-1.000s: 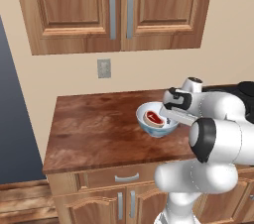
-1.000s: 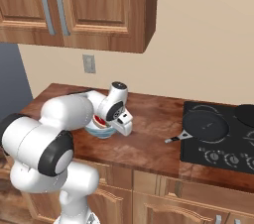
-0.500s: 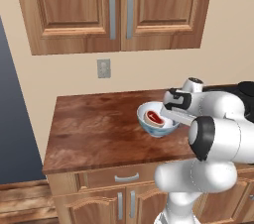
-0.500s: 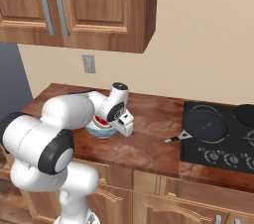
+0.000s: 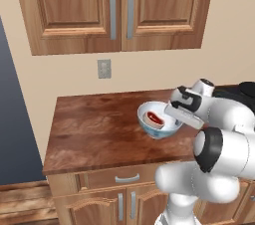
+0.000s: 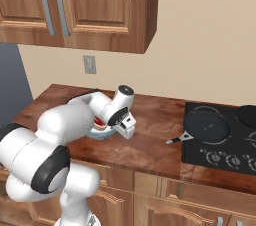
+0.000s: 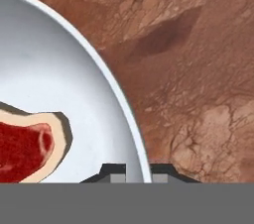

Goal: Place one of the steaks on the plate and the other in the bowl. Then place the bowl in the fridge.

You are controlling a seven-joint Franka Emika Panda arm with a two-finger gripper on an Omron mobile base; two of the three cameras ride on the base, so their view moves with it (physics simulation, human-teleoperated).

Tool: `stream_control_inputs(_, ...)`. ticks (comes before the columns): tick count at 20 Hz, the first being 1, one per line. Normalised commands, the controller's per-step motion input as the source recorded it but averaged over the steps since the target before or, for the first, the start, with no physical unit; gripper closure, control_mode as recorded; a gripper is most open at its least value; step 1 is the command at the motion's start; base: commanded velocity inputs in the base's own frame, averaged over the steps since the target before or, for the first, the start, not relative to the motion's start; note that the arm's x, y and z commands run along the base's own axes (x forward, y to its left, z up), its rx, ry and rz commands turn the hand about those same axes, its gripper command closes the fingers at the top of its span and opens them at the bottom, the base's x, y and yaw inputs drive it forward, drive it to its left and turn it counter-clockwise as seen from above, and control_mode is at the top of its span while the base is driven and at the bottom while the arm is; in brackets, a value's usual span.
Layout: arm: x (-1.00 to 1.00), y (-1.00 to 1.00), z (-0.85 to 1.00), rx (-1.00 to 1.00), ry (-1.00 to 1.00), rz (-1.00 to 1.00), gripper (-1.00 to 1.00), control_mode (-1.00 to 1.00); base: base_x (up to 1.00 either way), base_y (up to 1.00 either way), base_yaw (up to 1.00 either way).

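Bowl with one steak sits mid-surface; my gripper pinches its right rim. A thin-edge grip could slip, tipping the bowl when lifted.

Smooth, perhaps glazed bowl on mottled, matt stone-look counter.

No legible text, label, brand, number or sign appears on any surface. The stove control panel at the right end of the counter carries knob markings too small to read.
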Motion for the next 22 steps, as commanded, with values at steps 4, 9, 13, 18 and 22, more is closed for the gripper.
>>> stream_control_inputs(4, -0.30, 0.14, 0.45, 0.10, -0.04, -0.08, 1.00, -1.00, 0.00, 0.00, 0.00)
stream_control_inputs(9, -0.39, 0.13, 0.49, 0.09, -0.01, -0.08, 1.00, -1.00, 0.00, 0.00, 0.00)
stream_control_inputs(13, -0.53, 0.00, 0.53, 0.07, -0.03, -0.09, 1.00, -1.00, 0.00, 0.00, 0.00)
stream_control_inputs(18, -0.61, 0.00, 0.70, 0.07, -0.09, -0.09, 1.00, -1.00, 0.00, 0.00, 0.00)
stream_control_inputs(22, -0.54, 0.06, 0.70, 0.02, -0.14, -0.06, 1.00, -1.00, 0.00, 0.00, 0.00)
